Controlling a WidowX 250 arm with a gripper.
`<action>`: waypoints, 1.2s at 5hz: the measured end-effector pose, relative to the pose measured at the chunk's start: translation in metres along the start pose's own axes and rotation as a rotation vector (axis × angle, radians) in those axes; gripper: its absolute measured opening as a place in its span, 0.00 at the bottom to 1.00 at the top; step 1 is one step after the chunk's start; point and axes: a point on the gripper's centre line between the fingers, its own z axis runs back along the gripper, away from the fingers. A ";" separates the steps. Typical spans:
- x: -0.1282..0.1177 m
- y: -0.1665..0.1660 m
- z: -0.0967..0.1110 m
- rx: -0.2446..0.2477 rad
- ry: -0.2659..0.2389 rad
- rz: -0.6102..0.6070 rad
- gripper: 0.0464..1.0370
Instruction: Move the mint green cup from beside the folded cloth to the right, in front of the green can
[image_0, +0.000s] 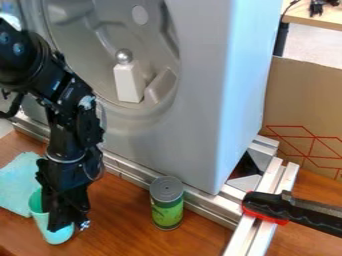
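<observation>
Low at the left, the black gripper (65, 218) hangs down over the wooden surface, right against a turquoise cup (42, 220). The cup leans, its upper end to the left and its lower end partly behind the gripper. Whether the cup is held cannot be made out. Left of the cup lies a light turquoise cloth (19, 181). A green can (167, 211) with a grey top stands upright to the right of the gripper, apart from it.
A large grey appliance housing (207, 90) with a round recess rises behind, a white block (129, 82) inside it. Metal rails (200, 201) run along its base. At the right, a black-and-red tool handle (267, 206) lies across the rails. Cardboard (304, 100) stands behind.
</observation>
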 end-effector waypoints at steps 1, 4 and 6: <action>0.003 -0.027 0.047 0.056 -0.088 -0.022 0.06; 0.061 -0.153 0.048 0.016 -0.038 -0.448 0.06; 0.076 -0.160 0.042 0.011 -0.062 -0.488 0.06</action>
